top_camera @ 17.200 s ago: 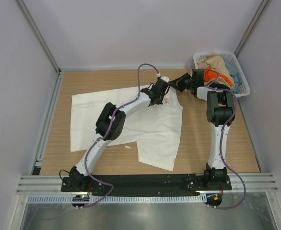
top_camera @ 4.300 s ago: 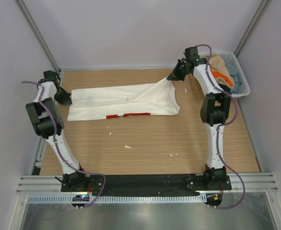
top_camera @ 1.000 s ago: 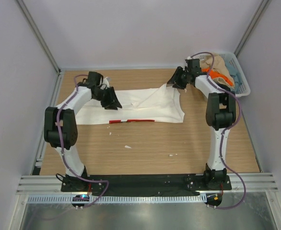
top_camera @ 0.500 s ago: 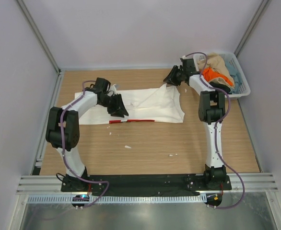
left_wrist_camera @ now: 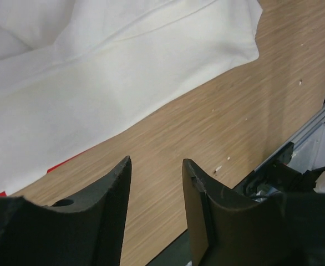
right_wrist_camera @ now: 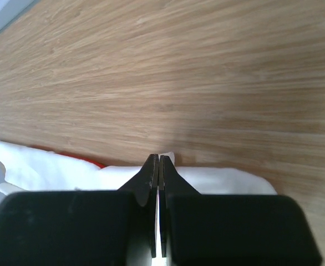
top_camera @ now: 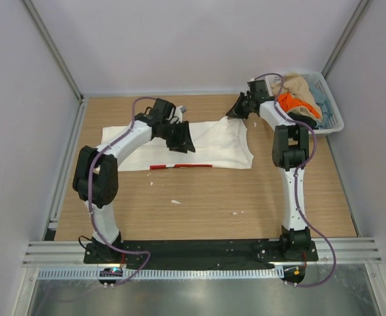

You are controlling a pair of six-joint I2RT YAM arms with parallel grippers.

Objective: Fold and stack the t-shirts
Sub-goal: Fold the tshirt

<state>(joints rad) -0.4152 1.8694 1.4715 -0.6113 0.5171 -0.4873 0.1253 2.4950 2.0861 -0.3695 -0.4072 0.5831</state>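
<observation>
A white t-shirt (top_camera: 219,145) lies folded into a long band across the far half of the table, with a red strip (top_camera: 180,166) of its print showing at the near edge. My left gripper (top_camera: 183,140) hovers over the band's middle. In the left wrist view it (left_wrist_camera: 157,160) is open with only bare wood between the fingers, and the white t-shirt (left_wrist_camera: 112,83) lies beyond them. My right gripper (top_camera: 236,112) sits at the shirt's far right corner. In the right wrist view it (right_wrist_camera: 158,158) is shut, pinching the edge of the white t-shirt (right_wrist_camera: 223,179).
A white lattice basket (top_camera: 336,120) at the far right corner holds a tan shirt (top_camera: 300,85), an orange shirt (top_camera: 289,103) and a pale blue shirt (top_camera: 319,96). Small white scraps (top_camera: 175,201) lie on the wood nearer the arms. Grey walls close in both sides.
My left arm has swept right along the shirt from its left part to its middle, jaws slightly wider. My right gripper has closed on the shirt's far right corner.
</observation>
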